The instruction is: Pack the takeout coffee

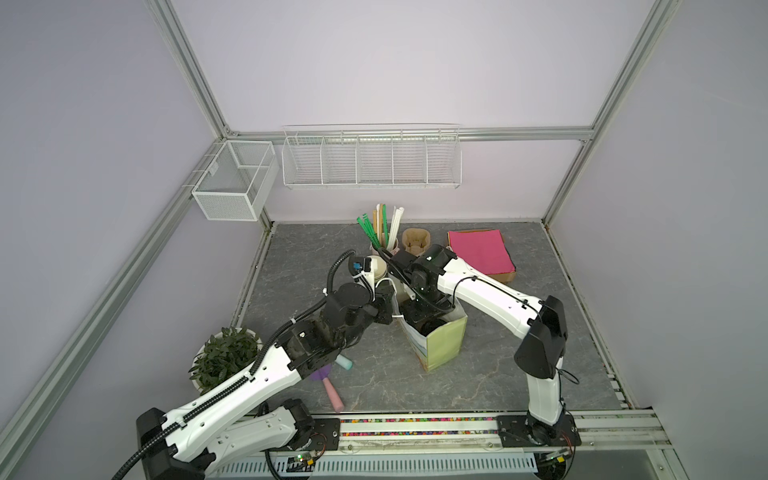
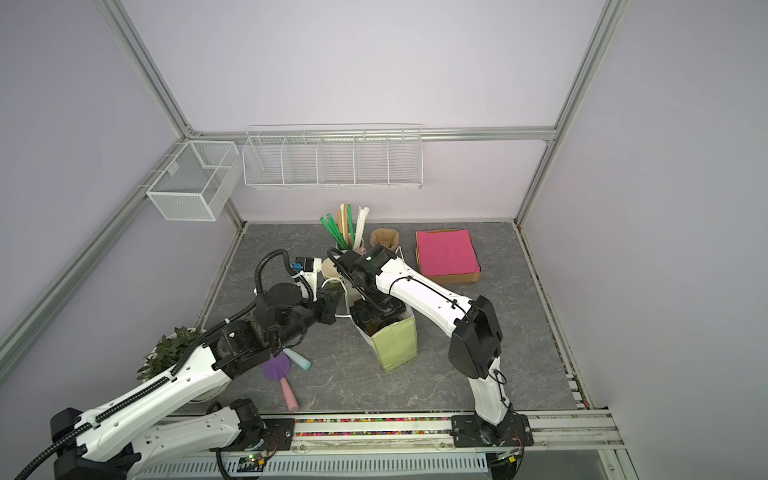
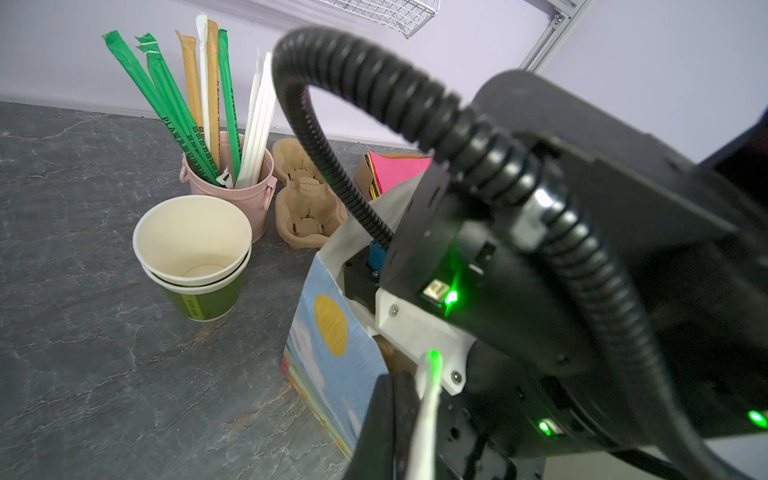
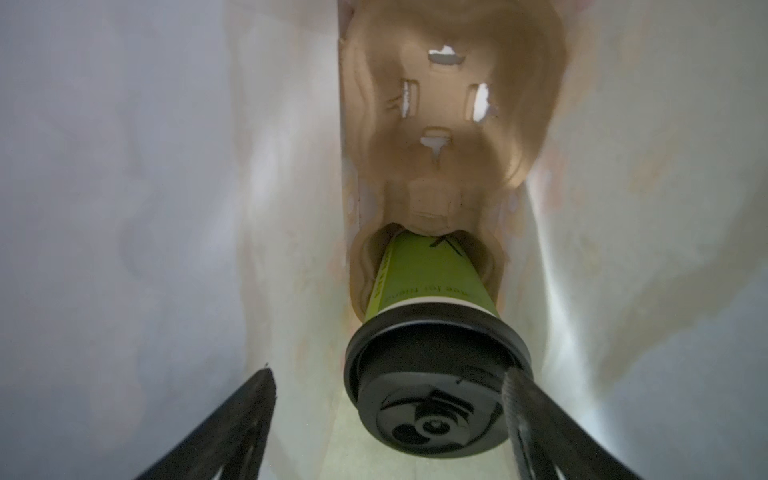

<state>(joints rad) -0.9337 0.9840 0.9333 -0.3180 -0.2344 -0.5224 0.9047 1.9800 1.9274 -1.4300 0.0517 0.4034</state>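
"PLA" reads plainly in black print on a green paper-wrapped straw (image 3: pixel 174 120) standing in the pink metal bucket (image 3: pixel 249 199), followed by small characters too fine to make out. Beside that bucket, the band on the stacked green paper cups (image 3: pixel 199 305) blurs. Lettering on the black-lidded green paper cup (image 4: pixel 419 274) is illegible.

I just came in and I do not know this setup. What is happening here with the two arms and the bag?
The robot is packing a takeout coffee into a paper bag. The left gripper is shut on the bag's white handle. The right gripper reaches down inside the bag, its fingers spread open around the black lid. The green cup sits in a cardboard cup carrier inside the bag, apparently just released.
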